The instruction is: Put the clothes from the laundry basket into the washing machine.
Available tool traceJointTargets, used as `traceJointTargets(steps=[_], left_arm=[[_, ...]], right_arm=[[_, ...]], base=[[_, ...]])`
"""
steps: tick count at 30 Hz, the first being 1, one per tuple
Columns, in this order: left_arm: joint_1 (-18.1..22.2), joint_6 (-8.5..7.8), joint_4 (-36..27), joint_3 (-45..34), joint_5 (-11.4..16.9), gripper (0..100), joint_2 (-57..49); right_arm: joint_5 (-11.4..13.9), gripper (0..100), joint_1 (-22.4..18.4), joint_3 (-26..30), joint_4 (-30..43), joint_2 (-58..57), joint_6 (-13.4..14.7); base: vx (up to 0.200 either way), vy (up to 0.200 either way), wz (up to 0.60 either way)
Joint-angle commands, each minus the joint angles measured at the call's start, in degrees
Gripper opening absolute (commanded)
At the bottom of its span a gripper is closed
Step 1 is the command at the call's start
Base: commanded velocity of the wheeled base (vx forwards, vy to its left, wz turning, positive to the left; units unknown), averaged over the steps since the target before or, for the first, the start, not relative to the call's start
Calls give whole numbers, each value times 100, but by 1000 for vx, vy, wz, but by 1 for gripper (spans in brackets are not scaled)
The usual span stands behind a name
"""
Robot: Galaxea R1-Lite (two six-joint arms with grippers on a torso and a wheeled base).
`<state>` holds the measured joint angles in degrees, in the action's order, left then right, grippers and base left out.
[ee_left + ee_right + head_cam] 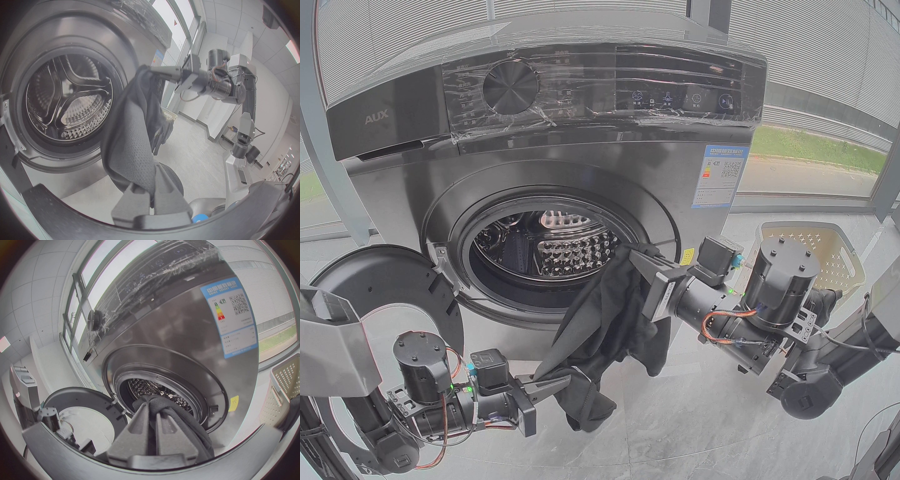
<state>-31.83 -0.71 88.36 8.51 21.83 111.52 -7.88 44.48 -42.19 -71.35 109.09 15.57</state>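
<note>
A black garment [606, 331] hangs stretched between both grippers in front of the washing machine [550, 156], whose round door opening [540, 256] shows the steel drum. My right gripper [632, 252] is shut on the garment's upper end at the right rim of the opening. My left gripper [559, 382] is shut on its lower part, low and left near the floor. In the left wrist view the cloth [131, 140] runs from my left gripper [151, 195] up to the right gripper [153, 70]. In the right wrist view the bunched cloth [170, 412] sits between the fingers [173, 435].
The machine's door [387, 281] stands swung open at the left. A beige laundry basket [825, 250] sits on the floor at the right, behind my right arm, with dark cloth at its edge [293, 415]. Grey tiled floor [700, 425] lies below.
</note>
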Motion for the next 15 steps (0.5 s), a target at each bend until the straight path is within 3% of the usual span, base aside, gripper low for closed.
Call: traceJointTargets(steps=[1, 5, 9, 11, 15], left_arm=[[19, 9, 41, -77, 5, 0, -254], [36, 9, 50, -16, 23, 0, -280], [28, 79, 50, 169, 23, 0, -289], [19, 264, 59, 406, 23, 0, -289], [19, 545, 59, 722, 23, 0, -297]], right_arm=[[23, 100, -36, 290, -19, -46, -27], [243, 100, -36, 668, 60, -204, -63], [471, 100, -89, 1205, 60, -222, -300], [594, 100, -107, 1662, 60, -204, -476], [603, 100, -107, 1987, -19, -178, -493]], base=[[0, 0, 0], [0, 0, 0], [0, 0, 0], [0, 0, 0], [0, 0, 0]])
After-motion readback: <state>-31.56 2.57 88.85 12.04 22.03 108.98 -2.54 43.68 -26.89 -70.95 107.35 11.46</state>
